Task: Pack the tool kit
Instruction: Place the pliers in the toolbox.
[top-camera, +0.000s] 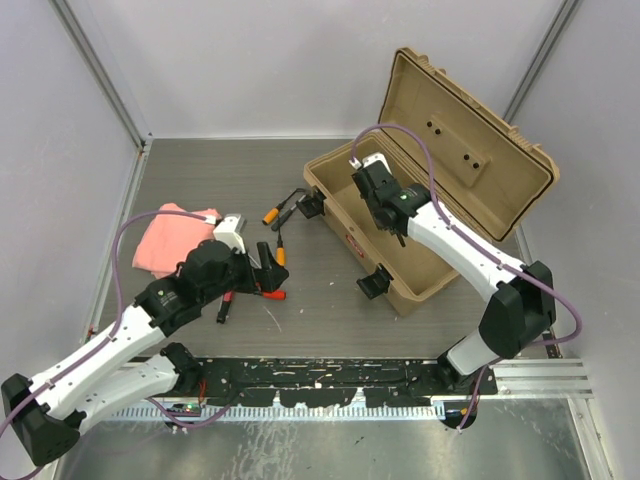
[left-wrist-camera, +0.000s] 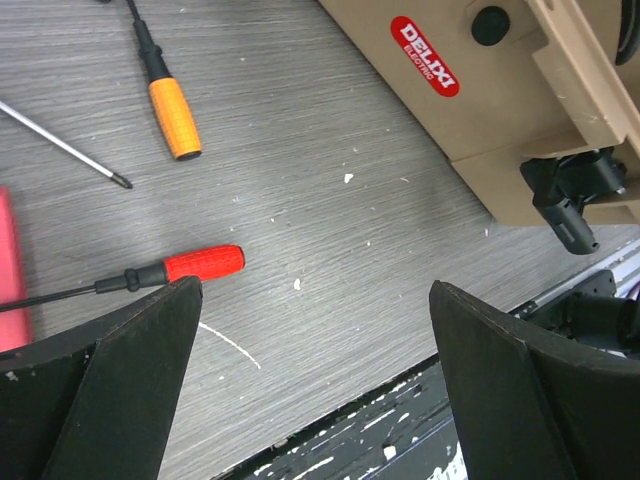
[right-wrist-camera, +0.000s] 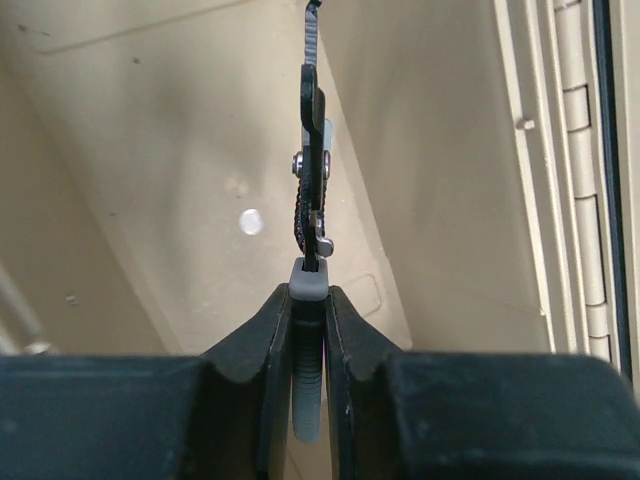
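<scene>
The right claw (right-wrist-camera: 308, 300) is clenched on the grey handle of a pair of pliers (right-wrist-camera: 312, 150). Seen edge-on from the wrist, the tool's black head points away from the fingers. The claw and pliers sit down inside the open tan case (top-camera: 440, 270), close to its back wall, with the smooth tan interior all around them. The case's lid (top-camera: 480, 160) is thrown back toward the rear right, hinges along the far side.

Over on the left, the left claw (left-wrist-camera: 315, 290) is released, with its two black fingers spread wide above the grey wood-grain surface (left-wrist-camera: 330, 200). It is grasping nothing. Just ahead of its left finger lies a red-handled screwdriver (left-wrist-camera: 203, 263), with its handle toward the middle and its dark shaft running off to the left. Farther out is an orange-handled screwdriver (left-wrist-camera: 173, 118), and beside it lies the bare metal shaft of another driver (left-wrist-camera: 70, 150), whose handle is out of that view. A pink folded cloth (top-camera: 175, 240) lies on the surface to the left of the arm.

The front wall of the case faces the left claw. It carries a red label (left-wrist-camera: 424, 56), and a black latch (left-wrist-camera: 570, 195) hangs open at its near corner. The screwdrivers are all outside the case, between it and the cloth.
</scene>
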